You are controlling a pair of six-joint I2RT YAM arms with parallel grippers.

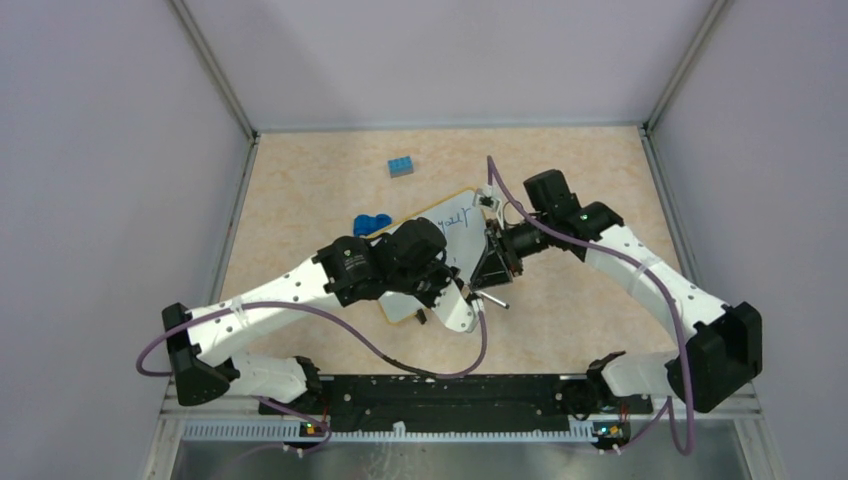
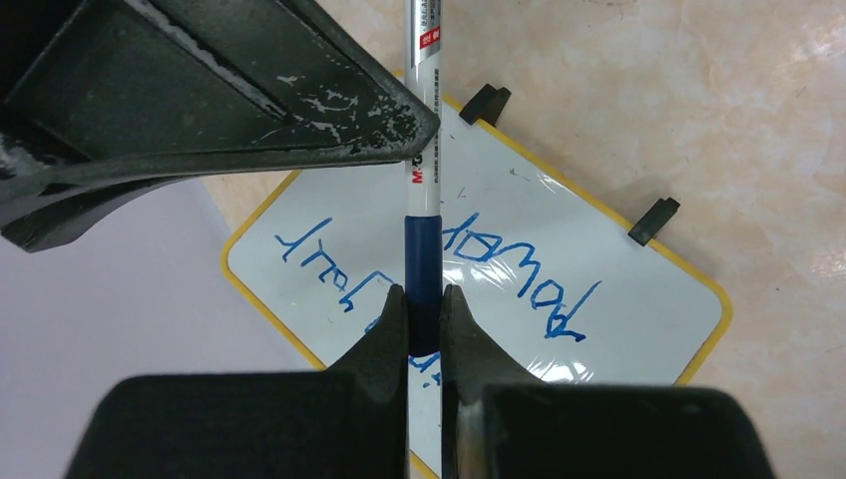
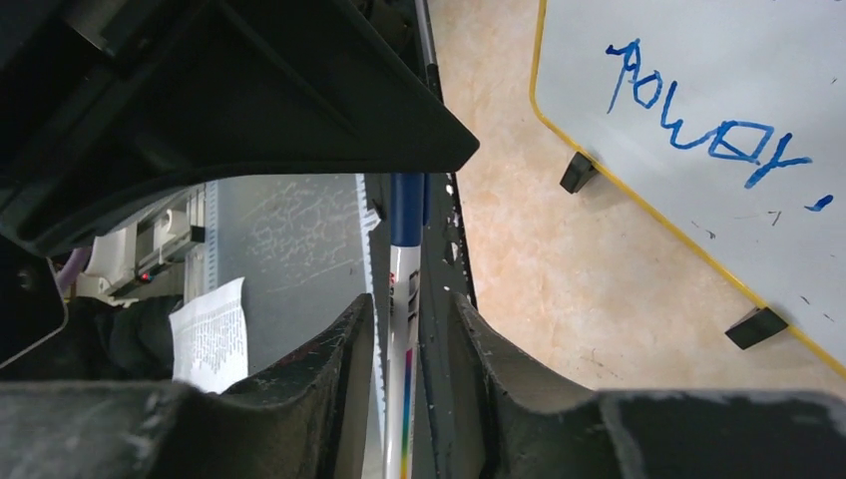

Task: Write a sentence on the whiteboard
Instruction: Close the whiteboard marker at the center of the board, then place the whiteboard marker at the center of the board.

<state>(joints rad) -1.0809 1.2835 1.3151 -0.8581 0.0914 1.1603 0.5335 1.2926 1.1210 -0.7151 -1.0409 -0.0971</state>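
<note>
The whiteboard (image 1: 457,213) lies tilted mid-table, mostly hidden under my left arm. It also shows in the left wrist view (image 2: 619,289) and the right wrist view (image 3: 698,60). The sentence (image 2: 519,264) is a blue scrawl in two lines, and one word shows in the right wrist view (image 3: 698,130). My left gripper (image 2: 424,304) is shut on the blue end of the marker (image 2: 423,190) above the board. My right gripper (image 3: 414,299) straddles the marker's white barrel (image 3: 404,329) with a gap on each side. Both grippers meet at the board's right edge (image 1: 485,280).
A blue brick (image 1: 401,165) lies at the back. A blue object (image 1: 372,222) sits by the board's left corner. Two black clip feet (image 2: 653,220) stick out of the board's edge. Enclosure walls and posts ring the table.
</note>
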